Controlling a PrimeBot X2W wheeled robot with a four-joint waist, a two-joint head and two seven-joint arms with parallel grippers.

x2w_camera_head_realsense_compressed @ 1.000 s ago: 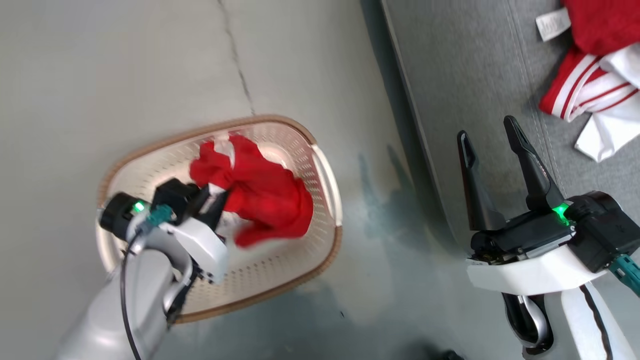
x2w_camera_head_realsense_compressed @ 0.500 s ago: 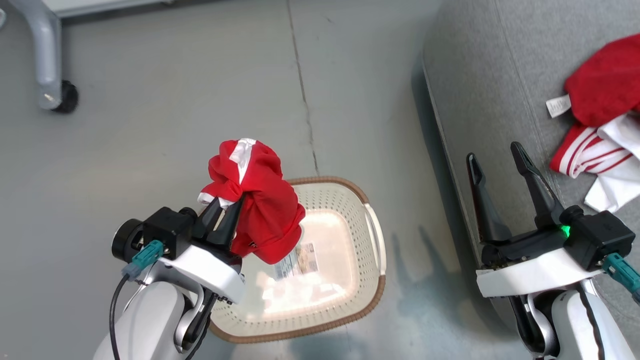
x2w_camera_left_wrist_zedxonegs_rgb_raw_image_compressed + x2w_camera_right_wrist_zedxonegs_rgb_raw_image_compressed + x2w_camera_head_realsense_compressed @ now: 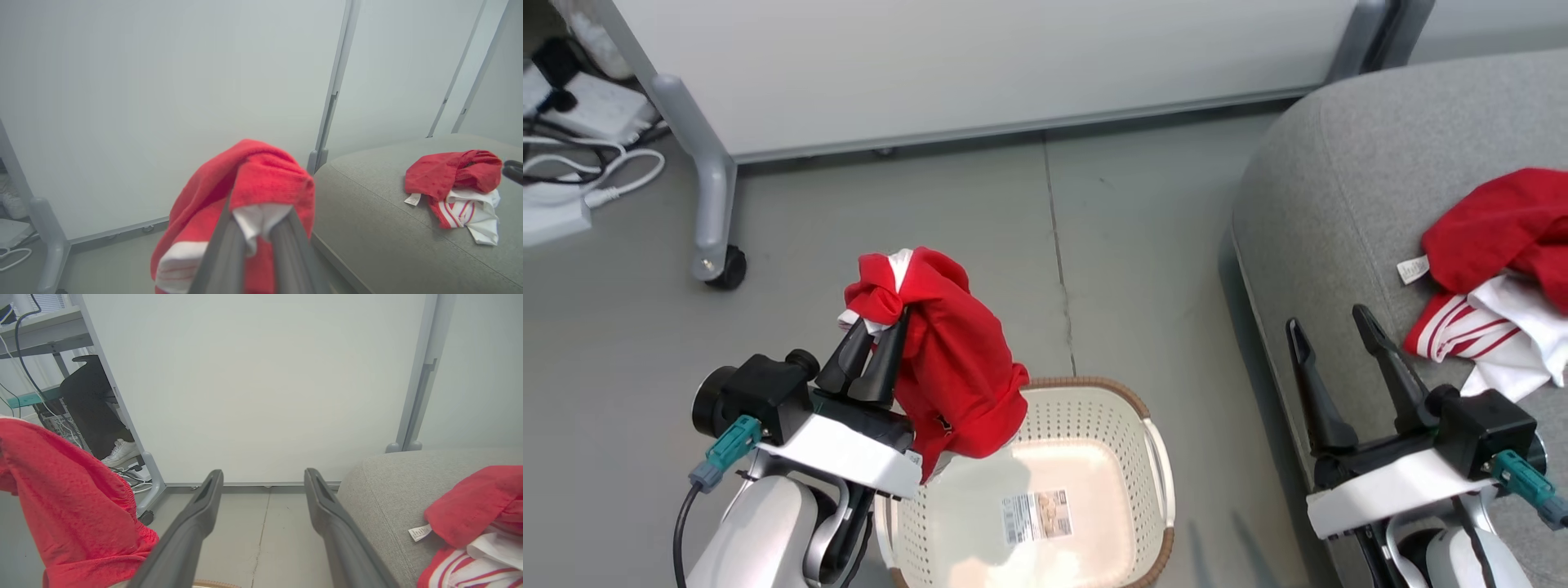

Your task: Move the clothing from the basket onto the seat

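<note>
While right pincer gapes, left pincer clamps garment.

Reds and whites are set against greys.

The held garment is seen in bright red, with white patches at its top. The seat is coloured plain grey; on it a red garment with a white tag, a red-and-white striped trim and a white cloth are shown. The basket is coloured cream-white and patterned with rows of small holes, its rim brown and woven-looking, its handle white. The floor is rendered in dull grey. The left gripper and the right gripper are finished alike: dark fingers, white shells, teal plugs.
</note>
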